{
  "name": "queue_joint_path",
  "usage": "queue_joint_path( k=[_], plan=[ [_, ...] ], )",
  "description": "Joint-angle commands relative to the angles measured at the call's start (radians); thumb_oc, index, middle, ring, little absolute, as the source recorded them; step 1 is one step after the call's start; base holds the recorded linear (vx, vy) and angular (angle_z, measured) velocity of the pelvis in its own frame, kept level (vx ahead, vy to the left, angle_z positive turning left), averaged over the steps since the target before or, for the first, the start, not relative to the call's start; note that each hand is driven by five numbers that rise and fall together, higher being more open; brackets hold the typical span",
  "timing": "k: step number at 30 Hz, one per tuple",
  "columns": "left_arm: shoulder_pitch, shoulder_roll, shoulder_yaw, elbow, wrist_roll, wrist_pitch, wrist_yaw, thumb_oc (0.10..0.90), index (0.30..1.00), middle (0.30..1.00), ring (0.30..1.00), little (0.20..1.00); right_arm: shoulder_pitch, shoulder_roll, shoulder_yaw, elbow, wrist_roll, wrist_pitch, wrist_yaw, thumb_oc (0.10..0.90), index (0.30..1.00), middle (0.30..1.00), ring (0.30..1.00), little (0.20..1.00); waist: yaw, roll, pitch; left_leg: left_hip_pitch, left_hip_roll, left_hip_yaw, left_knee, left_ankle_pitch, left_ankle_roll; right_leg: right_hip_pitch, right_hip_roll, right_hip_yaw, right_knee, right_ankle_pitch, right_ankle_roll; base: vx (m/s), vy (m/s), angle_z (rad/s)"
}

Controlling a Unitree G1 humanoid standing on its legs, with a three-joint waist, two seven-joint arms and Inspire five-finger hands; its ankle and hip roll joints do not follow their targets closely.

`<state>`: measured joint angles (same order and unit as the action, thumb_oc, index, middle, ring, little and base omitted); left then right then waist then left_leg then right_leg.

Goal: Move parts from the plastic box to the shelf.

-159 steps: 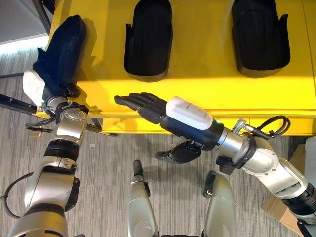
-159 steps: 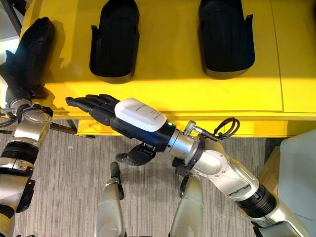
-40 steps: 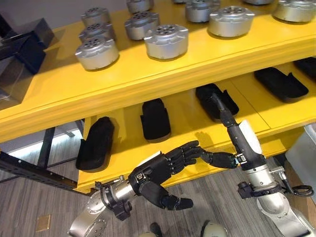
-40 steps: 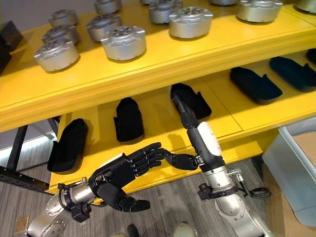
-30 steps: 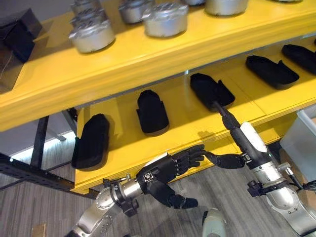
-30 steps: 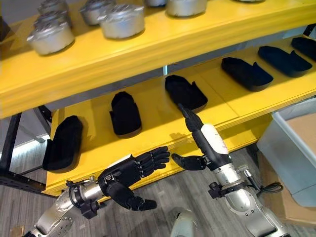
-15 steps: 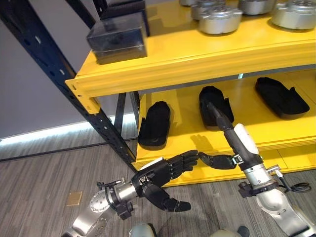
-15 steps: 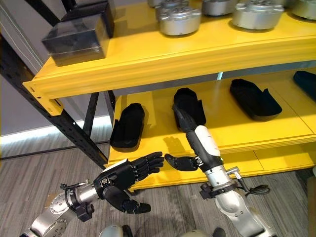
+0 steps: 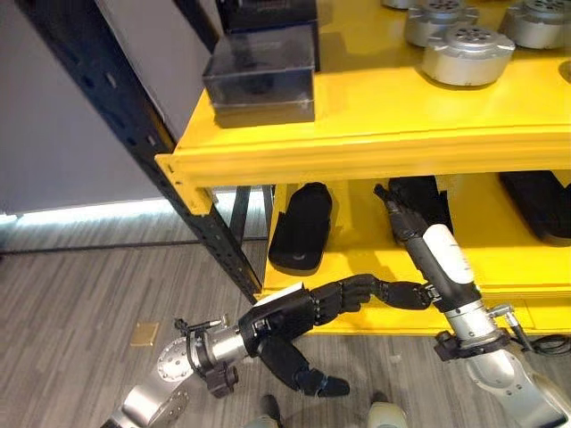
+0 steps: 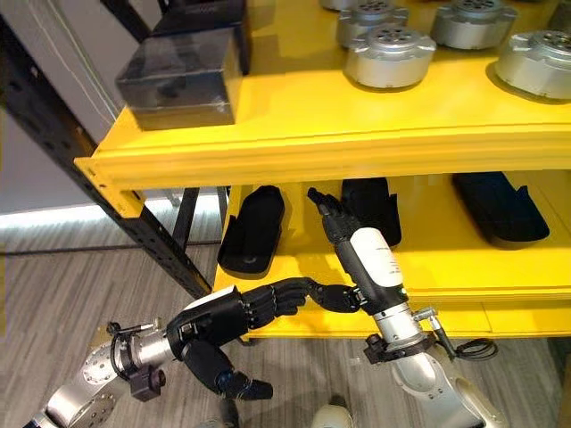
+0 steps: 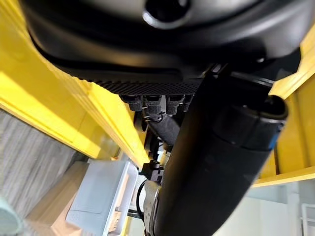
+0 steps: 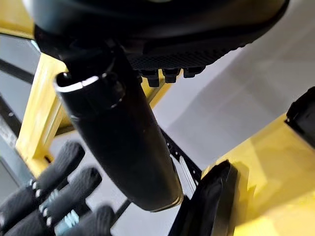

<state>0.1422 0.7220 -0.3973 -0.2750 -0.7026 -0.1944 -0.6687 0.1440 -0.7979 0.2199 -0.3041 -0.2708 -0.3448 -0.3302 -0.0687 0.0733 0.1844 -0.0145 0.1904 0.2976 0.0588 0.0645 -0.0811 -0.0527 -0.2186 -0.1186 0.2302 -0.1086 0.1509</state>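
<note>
Left robot hand (image 9: 285, 314) and right robot hand (image 9: 437, 259) empty, fingers relaxed, before yellow shelf (image 9: 375, 147), grey plank floor (image 9: 80, 285)

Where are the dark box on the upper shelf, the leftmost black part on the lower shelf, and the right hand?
dark box (image 9: 260, 76), left eye view, on its top face.
leftmost black part (image 10: 253, 230), right eye view, mid-body.
right hand (image 9: 419, 242), left eye view, on the back of the hand.

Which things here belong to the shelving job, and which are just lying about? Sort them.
Job: yellow shelf, black parts on its lower level, pale plastic box, left hand and right hand, both open and empty.
Lying about, likely: round metal parts and dark box on the upper level.
</note>
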Motion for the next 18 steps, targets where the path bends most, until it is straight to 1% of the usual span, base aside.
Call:
queue_joint_path(
  k=[1, 2, 3, 4, 6, 7, 8, 9, 10, 11, 12, 13, 14, 15, 16, 17, 18],
  plan=[
    [-0.043, -0.002, 0.079, -0.086, -0.081, -0.065, 0.001, 0.9, 1.0, 1.0, 1.0, 1.0, -0.171, 0.01, 0.026, -0.106, 0.029, -0.097, 0.004, 0.9, 1.0, 1.0, 1.0, 1.0, 0.028, -0.051, -0.035, 0.034, -0.023, 0.069, 0.111, -0.158, 0.029, 0.038, 0.038, -0.099, -0.065, 0.007, -0.054, 0.03, -0.122, 0.04],
    [-0.048, 0.0, 0.074, -0.09, -0.072, -0.074, 0.016, 0.9, 1.0, 1.0, 1.0, 1.0, -0.198, 0.009, 0.044, -0.101, 0.022, -0.098, 0.011, 0.9, 1.0, 1.0, 1.0, 1.0, 0.034, -0.051, -0.03, 0.032, -0.024, 0.08, 0.152, -0.192, 0.031, 0.041, 0.038, -0.115, -0.047, -0.019, -0.059, -0.03, -0.104, 0.03],
    [-0.05, 0.001, 0.074, -0.092, -0.073, -0.076, 0.022, 0.9, 1.0, 1.0, 1.0, 1.0, -0.209, 0.009, 0.05, -0.098, 0.023, -0.1, 0.015, 0.9, 1.0, 1.0, 1.0, 1.0, 0.033, -0.052, -0.024, 0.022, -0.02, 0.096, 0.167, -0.186, 0.039, 0.033, 0.037, -0.127, -0.041, -0.013, -0.069, -0.04, -0.079, 0.05],
    [-0.053, 0.002, 0.073, -0.093, -0.08, -0.081, 0.03, 0.9, 1.0, 1.0, 1.0, 1.0, -0.222, 0.005, 0.058, -0.096, 0.023, -0.1, 0.018, 0.9, 1.0, 1.0, 1.0, 1.0, 0.035, -0.056, -0.014, 0.004, -0.012, 0.093, 0.221, -0.204, 0.036, 0.034, 0.037, -0.128, -0.028, -0.023, -0.077, -0.09, -0.061, 0.07],
    [-0.057, -0.011, 0.067, -0.094, -0.081, -0.086, 0.057, 0.9, 1.0, 1.0, 1.0, 1.0, -0.254, -0.001, 0.082, -0.076, 0.009, -0.11, 0.017, 0.9, 1.0, 1.0, 1.0, 1.0, 0.054, -0.054, 0.006, -0.06, 0.014, 0.031, 0.321, -0.174, 0.016, 0.034, 0.052, -0.106, -0.001, -0.04, -0.101, -0.03, 0.012, 0.09],
    [-0.05, -0.03, 0.067, -0.089, -0.071, -0.083, 0.066, 0.9, 1.0, 1.0, 1.0, 1.0, -0.274, -0.001, 0.1, -0.065, 0.018, -0.109, 0.029, 0.9, 1.0, 1.0, 1.0, 1.0, 0.058, -0.049, 0.009, -0.052, 0.042, 0.008, 0.301, -0.151, 0.009, 0.027, 0.058, -0.091, 0.022, -0.053, -0.106, 0.02, 0.17, 0.08],
    [-0.044, -0.037, 0.071, -0.088, -0.067, -0.078, 0.069, 0.9, 1.0, 1.0, 1.0, 1.0, -0.283, -0.003, 0.106, -0.064, 0.028, -0.102, 0.038, 0.9, 1.0, 1.0, 1.0, 1.0, 0.059, -0.045, 0.001, -0.036, 0.068, 0.001, 0.254, -0.13, 0.006, 0.017, 0.059, -0.087, 0.029, -0.055, -0.106, 0.03, 0.218, -0.03],
    [-0.04, -0.04, 0.071, -0.09, -0.066, -0.073, 0.071, 0.9, 1.0, 1.0, 1.0, 1.0, -0.285, -0.003, 0.109, -0.065, 0.031, -0.098, 0.043, 0.9, 1.0, 1.0, 1.0, 1.0, 0.058, -0.044, -0.004, -0.023, 0.081, -0.003, 0.222, -0.121, 0.003, 0.013, 0.058, -0.085, 0.034, -0.059, -0.105, 0.03, 0.39, -0.17],
    [-0.028, -0.048, 0.072, -0.095, -0.07, -0.053, 0.065, 0.9, 1.0, 1.0, 1.0, 1.0, -0.283, -0.006, 0.114, -0.072, 0.037, -0.097, 0.053, 0.9, 1.0, 1.0, 1.0, 1.0, 0.058, -0.036, -0.011, -0.007, 0.138, -0.047, 0.152, -0.01, -0.028, 0.003, 0.055, -0.062, 0.055, -0.075, -0.102, 0.01, 0.313, -0.21],
    [-0.027, -0.049, 0.072, -0.095, -0.07, -0.052, 0.065, 0.9, 1.0, 1.0, 1.0, 1.0, -0.283, -0.007, 0.114, -0.073, 0.039, -0.097, 0.054, 0.9, 1.0, 1.0, 1.0, 1.0, 0.058, -0.034, -0.014, -0.009, 0.143, -0.052, 0.145, 0.005, -0.031, -0.001, 0.057, -0.059, 0.053, -0.073, -0.104, 0.0, 0.503, -0.22],
    [-0.027, -0.055, 0.068, -0.091, -0.067, -0.048, 0.074, 0.9, 1.0, 1.0, 1.0, 1.0, -0.279, -0.015, 0.115, -0.074, 0.063, -0.093, 0.066, 0.9, 1.0, 1.0, 1.0, 1.0, 0.053, -0.032, -0.018, -0.022, 0.178, -0.083, 0.132, 0.063, -0.043, -0.014, 0.046, -0.036, 0.068, -0.078, -0.103, -0.01, 0.293, -0.26],
    [-0.031, -0.053, 0.064, -0.089, -0.068, -0.05, 0.08, 0.9, 1.0, 1.0, 1.0, 1.0, -0.282, -0.018, 0.114, -0.071, 0.068, -0.094, 0.07, 0.9, 1.0, 1.0, 1.0, 1.0, 0.05, -0.031, -0.02, -0.016, 0.176, -0.08, 0.123, 0.047, -0.042, -0.021, 0.042, -0.038, 0.076, -0.08, -0.102, -0.03, 0.524, -0.3],
    [-0.05, -0.053, 0.049, -0.075, -0.067, -0.055, 0.095, 0.9, 1.0, 1.0, 1.0, 1.0, -0.294, -0.022, 0.119, -0.048, 0.084, -0.1, 0.08, 0.9, 1.0, 1.0, 1.0, 1.0, 0.041, -0.026, -0.024, 0.005, 0.182, -0.06, 0.086, 0.015, -0.043, -0.048, 0.017, -0.041, 0.113, -0.085, -0.09, -0.05, 0.389, -0.23],
    [-0.055, -0.048, 0.045, -0.068, -0.072, -0.056, 0.094, 0.9, 1.0, 1.0, 1.0, 1.0, -0.292, -0.023, 0.119, -0.038, 0.084, -0.103, 0.076, 0.9, 1.0, 1.0, 1.0, 1.0, 0.039, -0.022, -0.022, 0.007, 0.177, -0.051, 0.073, 0.003, -0.043, -0.061, 0.0, -0.043, 0.139, -0.087, -0.082, -0.05, 0.517, -0.08],
    [-0.065, -0.052, 0.04, -0.061, -0.087, -0.04, 0.078, 0.9, 1.0, 1.0, 1.0, 1.0, -0.284, -0.02, 0.116, -0.026, 0.076, -0.097, 0.065, 0.9, 1.0, 1.0, 1.0, 1.0, 0.033, -0.017, -0.018, 0.008, 0.166, -0.028, 0.068, -0.021, -0.039, -0.066, -0.02, -0.052, 0.168, -0.09, -0.075, -0.01, 0.421, 0.0],
    [-0.066, -0.049, 0.04, -0.051, -0.095, -0.024, 0.072, 0.9, 1.0, 1.0, 1.0, 1.0, -0.283, -0.018, 0.113, -0.007, 0.087, -0.076, 0.073, 0.9, 1.0, 1.0, 1.0, 1.0, 0.031, -0.014, -0.011, 0.013, 0.143, -0.015, 0.073, -0.047, -0.032, -0.06, -0.035, -0.054, 0.178, -0.087, -0.069, 0.01, 0.326, 0.07],
    [-0.065, -0.049, 0.041, -0.051, -0.093, -0.023, 0.073, 0.9, 1.0, 1.0, 1.0, 1.0, -0.284, -0.018, 0.113, -0.004, 0.089, -0.075, 0.074, 0.9, 1.0, 1.0, 1.0, 1.0, 0.031, -0.014, -0.01, 0.014, 0.14, -0.014, 0.074, -0.05, -0.031, -0.059, -0.037, -0.054, 0.178, -0.086, -0.068, 0.04, 0.242, 0.14]
  ],
)
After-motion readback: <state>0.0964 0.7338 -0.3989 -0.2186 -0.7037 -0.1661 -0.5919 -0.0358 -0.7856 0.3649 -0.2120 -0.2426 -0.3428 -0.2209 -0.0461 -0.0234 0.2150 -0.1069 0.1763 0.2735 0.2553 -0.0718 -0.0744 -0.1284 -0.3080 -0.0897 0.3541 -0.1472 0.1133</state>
